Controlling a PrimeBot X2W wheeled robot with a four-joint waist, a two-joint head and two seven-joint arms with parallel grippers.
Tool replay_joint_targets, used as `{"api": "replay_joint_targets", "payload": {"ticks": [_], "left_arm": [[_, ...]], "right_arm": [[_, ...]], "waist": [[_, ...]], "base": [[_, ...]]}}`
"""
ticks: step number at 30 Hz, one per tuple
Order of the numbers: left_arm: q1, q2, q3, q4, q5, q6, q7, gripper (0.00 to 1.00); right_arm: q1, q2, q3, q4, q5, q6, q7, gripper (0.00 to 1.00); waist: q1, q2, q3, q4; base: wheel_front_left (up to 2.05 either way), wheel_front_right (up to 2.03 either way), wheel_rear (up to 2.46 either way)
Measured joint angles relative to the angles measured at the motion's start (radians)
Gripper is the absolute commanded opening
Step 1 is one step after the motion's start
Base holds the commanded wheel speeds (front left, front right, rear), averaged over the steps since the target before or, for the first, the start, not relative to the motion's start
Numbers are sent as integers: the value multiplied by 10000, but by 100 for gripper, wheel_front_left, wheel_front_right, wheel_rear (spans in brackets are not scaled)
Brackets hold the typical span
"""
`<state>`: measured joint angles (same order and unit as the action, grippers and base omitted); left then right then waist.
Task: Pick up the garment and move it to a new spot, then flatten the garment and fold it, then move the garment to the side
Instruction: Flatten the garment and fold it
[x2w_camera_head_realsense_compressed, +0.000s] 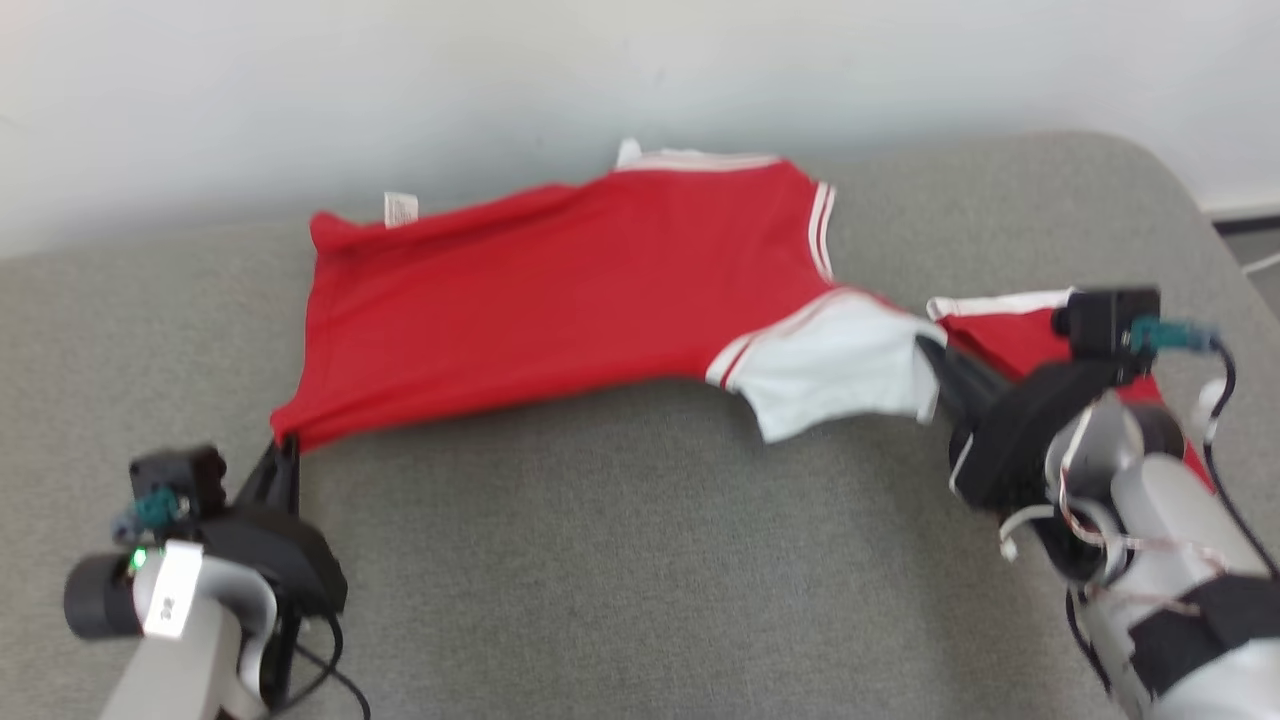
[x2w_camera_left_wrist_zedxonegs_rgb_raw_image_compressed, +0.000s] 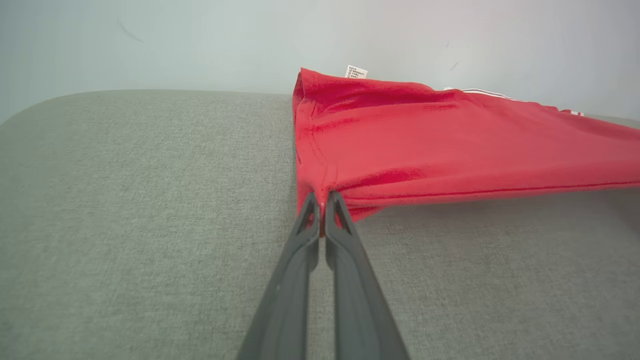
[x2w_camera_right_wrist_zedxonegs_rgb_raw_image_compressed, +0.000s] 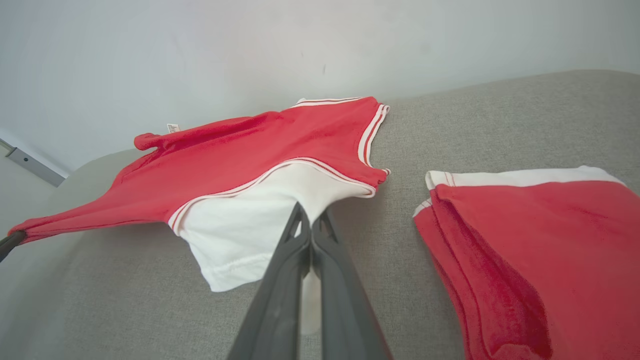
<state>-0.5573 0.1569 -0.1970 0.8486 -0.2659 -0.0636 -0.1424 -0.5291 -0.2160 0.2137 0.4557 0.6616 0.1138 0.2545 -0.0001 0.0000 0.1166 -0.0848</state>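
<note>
The garment is a red T-shirt with white sleeves and striped trim, stretched across the grey cushion between my two grippers. My left gripper is shut on the shirt's near bottom hem corner; the left wrist view shows its fingers pinching the red fabric. My right gripper is shut on the white sleeve; in the right wrist view, its fingers pinch the sleeve away from its shoulder end. A small white label sticks up at the far hem corner.
A second red garment with white trim lies folded on the cushion to the right, under my right forearm. The grey cushion has free room in front of the shirt. A pale wall runs right behind it.
</note>
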Motion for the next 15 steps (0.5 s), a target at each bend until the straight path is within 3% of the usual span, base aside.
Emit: {"api": "replay_joint_targets", "payload": {"ticks": [15], "left_arm": [[2748,123,46,270,-242,-253,-608,0]], "right_arm": [[3678,-291,134,-1697,366,-88,453,0]], "waist": [[-3,-2,-1873,439]], "base": [[0,0,0]]}}
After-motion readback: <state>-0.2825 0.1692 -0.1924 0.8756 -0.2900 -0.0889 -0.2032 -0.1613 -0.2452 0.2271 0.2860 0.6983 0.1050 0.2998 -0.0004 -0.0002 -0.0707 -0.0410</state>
